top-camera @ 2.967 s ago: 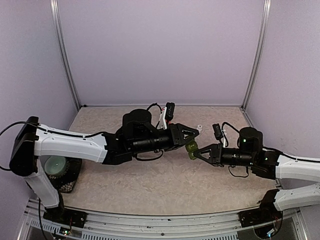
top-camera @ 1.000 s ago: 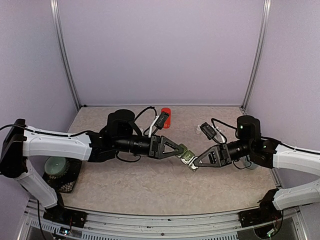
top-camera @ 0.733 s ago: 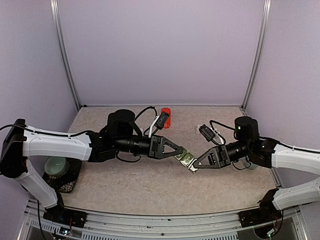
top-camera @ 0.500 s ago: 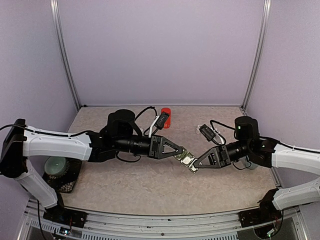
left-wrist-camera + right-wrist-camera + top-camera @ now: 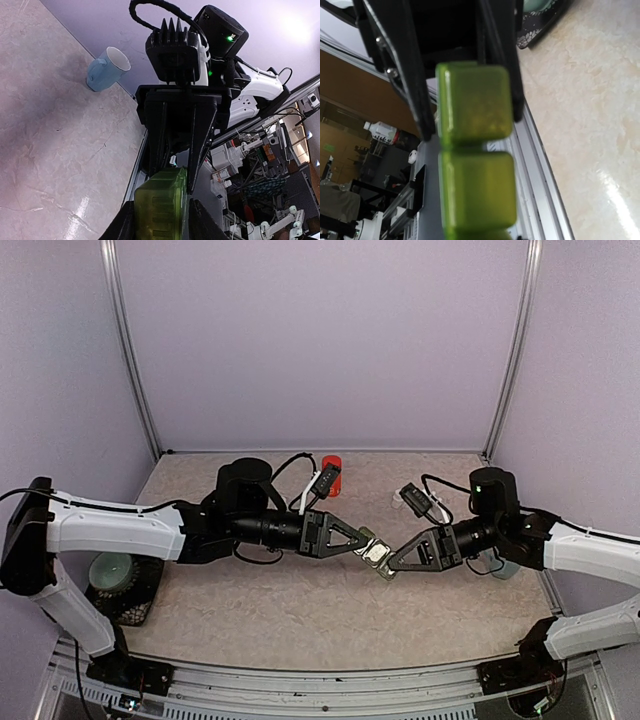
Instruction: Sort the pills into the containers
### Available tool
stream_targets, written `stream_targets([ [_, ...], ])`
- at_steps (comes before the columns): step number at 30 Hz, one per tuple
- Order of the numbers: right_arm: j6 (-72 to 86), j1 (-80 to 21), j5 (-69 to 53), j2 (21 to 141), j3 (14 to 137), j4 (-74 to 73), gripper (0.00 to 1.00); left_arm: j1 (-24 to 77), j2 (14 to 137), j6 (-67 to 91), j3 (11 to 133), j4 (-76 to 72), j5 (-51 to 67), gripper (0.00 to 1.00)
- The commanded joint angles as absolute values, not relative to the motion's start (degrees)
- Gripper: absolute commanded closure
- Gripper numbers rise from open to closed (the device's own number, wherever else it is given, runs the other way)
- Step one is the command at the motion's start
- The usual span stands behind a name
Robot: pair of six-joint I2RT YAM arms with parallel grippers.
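Above the marbled table [image 5: 300, 610] the containers [image 5: 376, 557] hang in mid-air, the right gripper [image 5: 387, 569] pinching one end and the left gripper [image 5: 364, 544] the other, apparently for lid-opening, so the next move likely calls for prying one lid up without twisting the strip loose.

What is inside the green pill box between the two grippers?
Of the pill box only the cloudy green outside shows in both wrist views. Its walls cover the inside, so the contents cannot be seen.
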State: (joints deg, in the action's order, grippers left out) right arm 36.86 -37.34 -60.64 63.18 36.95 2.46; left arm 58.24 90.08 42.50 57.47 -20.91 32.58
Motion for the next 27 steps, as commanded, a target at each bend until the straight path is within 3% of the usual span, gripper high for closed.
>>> stream_targets([
  [1,35.55,-36.57,-60.56,63.72,38.34,1.44,0.97,58.57,90.69,42.63,58.66,-21.34,33.00,0.65],
  [9,37.28,-36.56,-61.29,64.16,36.88,4.56,0.94,58.48,90.65,44.82,57.51,-25.15,32.34,0.76],
  [13,36.90,-36.40,-60.98,64.17,37.53,3.78,0.77,58.54,90.66,46.35,57.18,-26.61,31.97,0.76],
  [16,34.44,-36.18,-59.77,63.87,38.59,0.68,0.57,58.47,89.85,48.23,56.70,-26.52,29.64,0.76],
  [20,22.40,-35.95,-51.97,63.41,44.19,-13.70,0.32,58.06,88.47,51.38,56.33,-22.41,23.43,0.79],
  [27,7.53,-36.37,-31.46,62.14,53.89,-30.41,0.23,57.22,88.26,59.38,54.33,-17.69,14.38,0.80],
])
